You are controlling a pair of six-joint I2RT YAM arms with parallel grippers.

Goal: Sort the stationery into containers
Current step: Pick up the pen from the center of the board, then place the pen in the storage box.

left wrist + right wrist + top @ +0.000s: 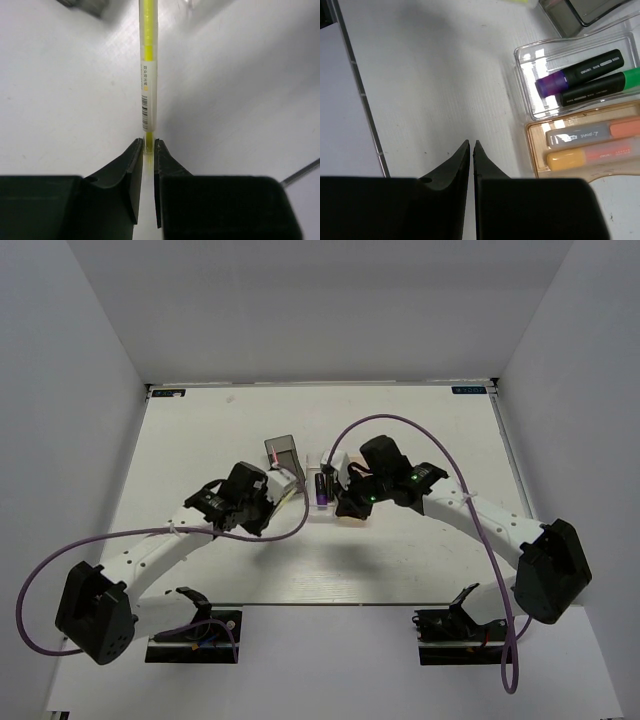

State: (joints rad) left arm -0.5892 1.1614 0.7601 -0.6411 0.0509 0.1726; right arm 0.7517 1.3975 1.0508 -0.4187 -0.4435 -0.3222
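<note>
While right fingers (455, 165) sit clenched empty, left fingers (131, 170) pinch the yellow pen (148, 75), pointing straight ahead.

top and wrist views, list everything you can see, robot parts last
bins: 3, grey bin, clear bin, orange bin, side by side mid-table
yellow pen: 1, yellow, in left gripper
purple highlighter: 1, black, purple cap, clear bin
green highlighter: 1, black, green cap, clear bin
markers: 2, grey-and-orange, orange-and-pink, orange bin
table: 1, white, under everything
arms: 2, white, left and right
cables: 2, purple, along the arms
left gripper: 1, black, shut on yellow pen
right gripper: 1, black, shut, empty, beside bins
</note>
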